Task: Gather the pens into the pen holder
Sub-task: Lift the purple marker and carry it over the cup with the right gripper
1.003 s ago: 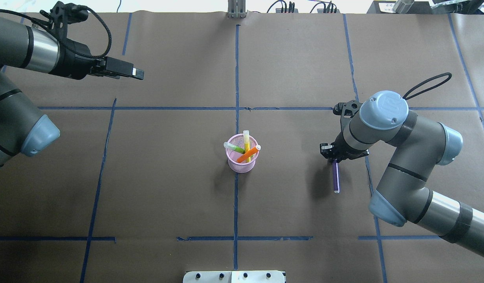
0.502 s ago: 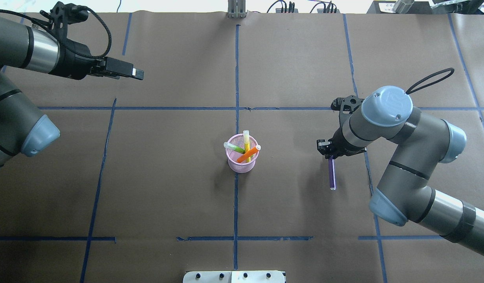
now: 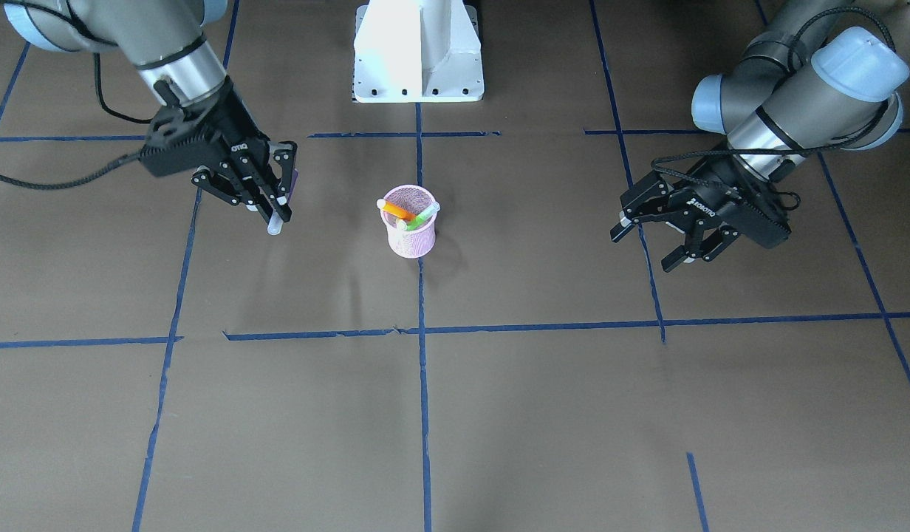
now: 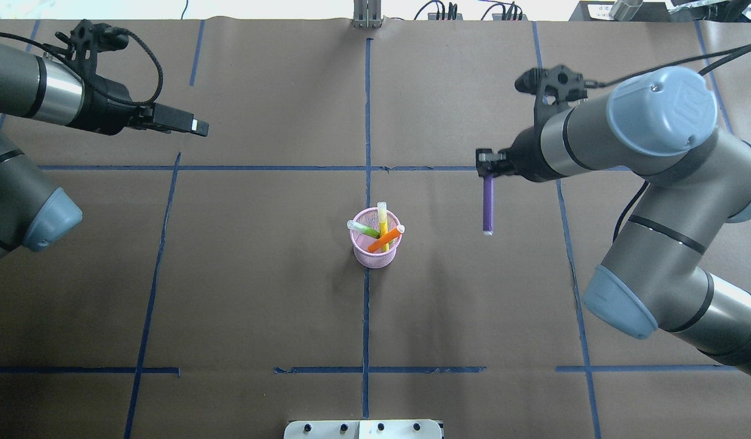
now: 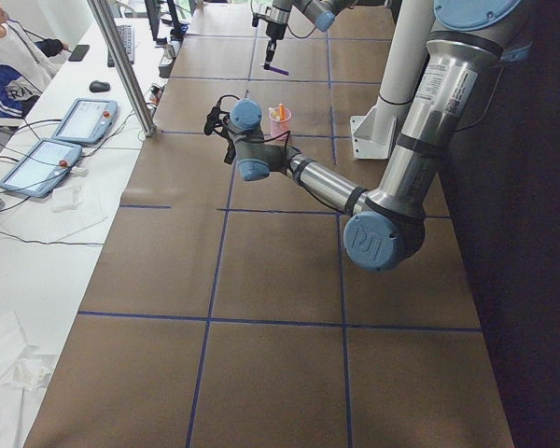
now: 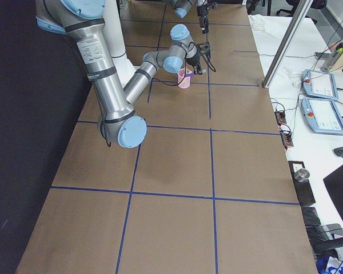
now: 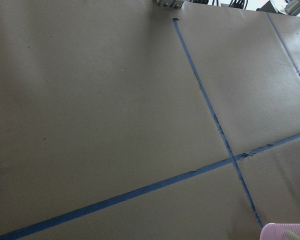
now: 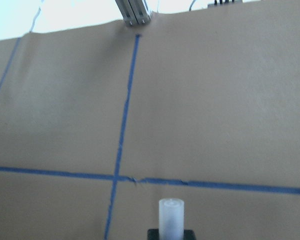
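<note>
My right gripper [image 4: 486, 166] is shut on the purple pen [image 4: 487, 204] and holds it in the air, to the right of the pink mesh pen holder [image 4: 375, 251]. In the front view the gripper [image 3: 276, 207] is well above the table, and the pen's pale cap end [image 3: 275, 224] points down. The cap also shows in the right wrist view [image 8: 171, 218]. The holder [image 3: 411, 238] holds a green pen [image 4: 367, 230], an orange pen [image 4: 384, 240] and a yellow pen [image 4: 383, 219]. My left gripper [image 3: 645, 250] is open and empty, far to the holder's left [image 4: 192, 126].
Brown paper with blue tape lines covers the table. The white robot base [image 3: 418, 52] stands at the near edge behind the holder. The holder's rim shows at the bottom right of the left wrist view [image 7: 285, 232]. Operator consoles [image 5: 79, 119] lie past the table's far edge.
My right gripper has lifted the purple pen off the table and carried it up, away from the robot and slightly towards the holder. My left gripper has shifted a little to the left.
</note>
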